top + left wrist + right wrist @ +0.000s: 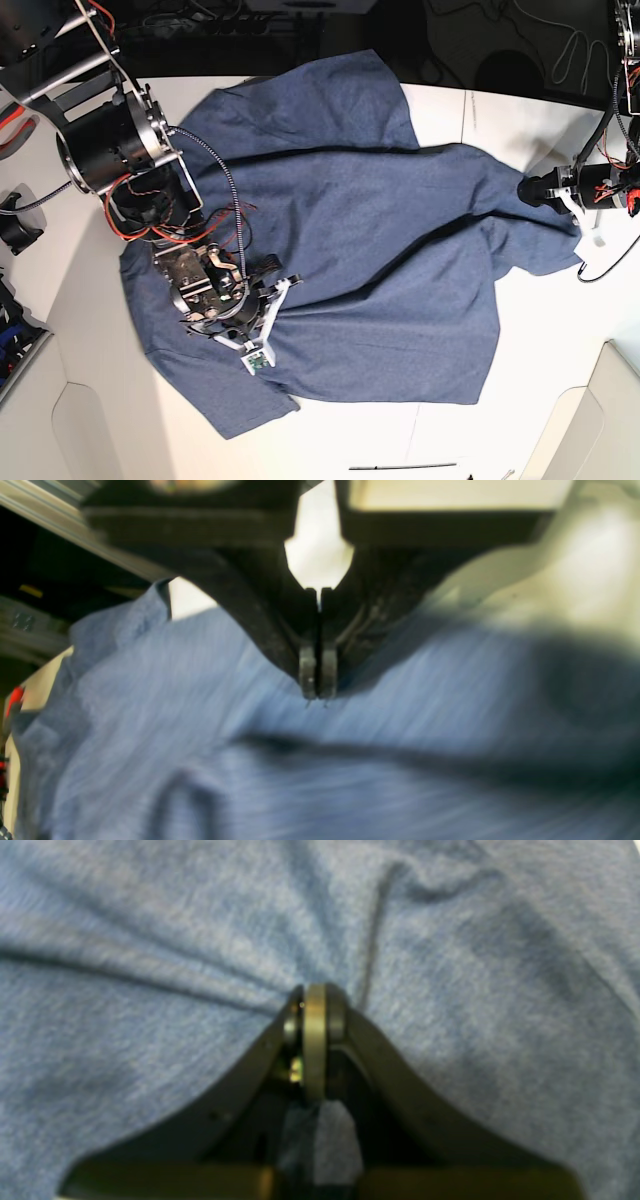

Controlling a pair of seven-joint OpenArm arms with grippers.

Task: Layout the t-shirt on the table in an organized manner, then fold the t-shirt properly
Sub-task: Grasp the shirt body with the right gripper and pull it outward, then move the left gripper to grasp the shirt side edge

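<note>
**Right tool pinching the shirt, spreading it flat**

My right tool (pixel 315 1005) is clenched on a gather of shirt (pixel 350 250) near its middle; my left tool (pixel 318 692) is shut and empty above the shirt's edge. The shirt sprawls across the surface (pixel 560 400), long axis running between my tools, one sleeve hanging past the far edge. Best bet: pull evenly, low, no jerks.

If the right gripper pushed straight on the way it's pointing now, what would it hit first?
The t-shirt itself: the right gripper is shut with its tips already bunching the fabric. The table probably lies right beneath.
</note>
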